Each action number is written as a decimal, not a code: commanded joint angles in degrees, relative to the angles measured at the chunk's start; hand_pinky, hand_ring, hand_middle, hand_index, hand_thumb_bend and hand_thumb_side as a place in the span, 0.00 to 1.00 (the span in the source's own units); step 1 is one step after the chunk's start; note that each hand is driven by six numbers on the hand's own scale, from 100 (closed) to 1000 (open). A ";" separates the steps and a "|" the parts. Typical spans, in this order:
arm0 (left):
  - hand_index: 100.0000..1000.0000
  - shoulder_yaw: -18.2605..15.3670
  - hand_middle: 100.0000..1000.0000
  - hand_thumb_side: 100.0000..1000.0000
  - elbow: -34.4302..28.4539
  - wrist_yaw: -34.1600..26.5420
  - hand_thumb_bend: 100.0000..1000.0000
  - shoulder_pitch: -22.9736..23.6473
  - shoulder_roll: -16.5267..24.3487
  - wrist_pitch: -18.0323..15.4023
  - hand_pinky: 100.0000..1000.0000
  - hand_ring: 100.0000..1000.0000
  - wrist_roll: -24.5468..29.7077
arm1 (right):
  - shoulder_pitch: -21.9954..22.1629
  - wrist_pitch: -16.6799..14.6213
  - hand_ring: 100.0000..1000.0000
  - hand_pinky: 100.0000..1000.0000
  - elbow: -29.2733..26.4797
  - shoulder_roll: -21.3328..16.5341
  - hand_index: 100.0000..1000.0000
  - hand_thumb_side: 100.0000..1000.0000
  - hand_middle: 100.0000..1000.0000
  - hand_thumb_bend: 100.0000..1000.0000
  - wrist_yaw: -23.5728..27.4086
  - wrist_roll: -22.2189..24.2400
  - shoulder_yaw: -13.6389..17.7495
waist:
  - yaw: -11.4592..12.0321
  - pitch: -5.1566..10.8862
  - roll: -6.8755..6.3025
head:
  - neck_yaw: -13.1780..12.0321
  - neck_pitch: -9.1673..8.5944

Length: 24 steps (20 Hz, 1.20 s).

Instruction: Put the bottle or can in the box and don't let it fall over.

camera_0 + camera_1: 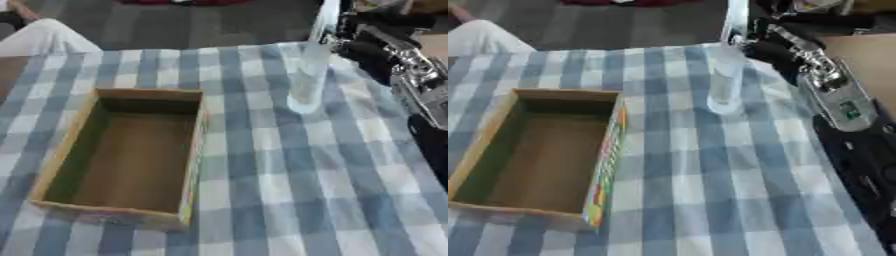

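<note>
Scene: We look down on a counter [289, 190] covered with a blue and white checked cloth [710, 190].

Box: An open cardboard box [131, 155] sits on the cloth. We see a brown bottom, green inner walls and nothing in it. In the right eye view its right outer wall carries bright coloured print.

Bottle: A clear bottle [308, 80] stands upright on the cloth, outside the box, beyond the box's far right corner and well apart from it. Its top is blurred, so we cannot make out a cap.

Right robot hand: The right arm [833, 95], black with silver parts, comes in from the upper right, on the far side of the bottle from the box. Its right robot hand [765, 47] is a dark shape just beside the bottle's upper part. We cannot tell whether it touches the bottle, and we cannot tell whether its fingers are straight or curled.

Left robot hand: It shows in neither view.

Beyond the box: Past the far edge of the counter we see a dark floor [192, 25]. A pale rounded shape [44, 37] lies past the box's far left corner; we cannot say what it is.

Right of the bottle: A tan surface [864, 55] shows behind the arm at the upper right edge.
</note>
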<state>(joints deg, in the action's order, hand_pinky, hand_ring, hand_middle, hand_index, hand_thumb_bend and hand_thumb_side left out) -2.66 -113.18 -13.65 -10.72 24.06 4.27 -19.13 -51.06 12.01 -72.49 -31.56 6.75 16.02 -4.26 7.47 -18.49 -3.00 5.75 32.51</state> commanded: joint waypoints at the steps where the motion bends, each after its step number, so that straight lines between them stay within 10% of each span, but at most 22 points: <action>1: 0.68 -0.31 0.64 0.71 -1.19 0.08 0.00 -0.65 0.72 -0.06 0.40 0.64 0.24 | -1.58 -0.40 1.00 1.00 -0.14 -1.31 0.96 0.38 1.00 0.00 -0.05 0.40 0.59 | 0.18 0.87 0.17 | 0.22 -1.04; 24: 0.68 -0.29 0.65 0.71 -1.30 0.19 0.00 -1.12 0.55 0.13 0.40 0.64 0.89 | -1.80 -2.67 1.00 1.00 -0.52 -0.92 0.94 0.38 1.00 0.00 0.81 2.92 0.49 | 0.63 -0.14 0.46 | 1.77 -0.91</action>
<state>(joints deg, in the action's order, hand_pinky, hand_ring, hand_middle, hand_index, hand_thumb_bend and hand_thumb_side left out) -2.64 -113.37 -13.65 -11.31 24.02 4.46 -18.40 -51.85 9.52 -72.22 -31.53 7.61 19.13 -4.25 7.95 -19.52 -2.63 7.18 31.62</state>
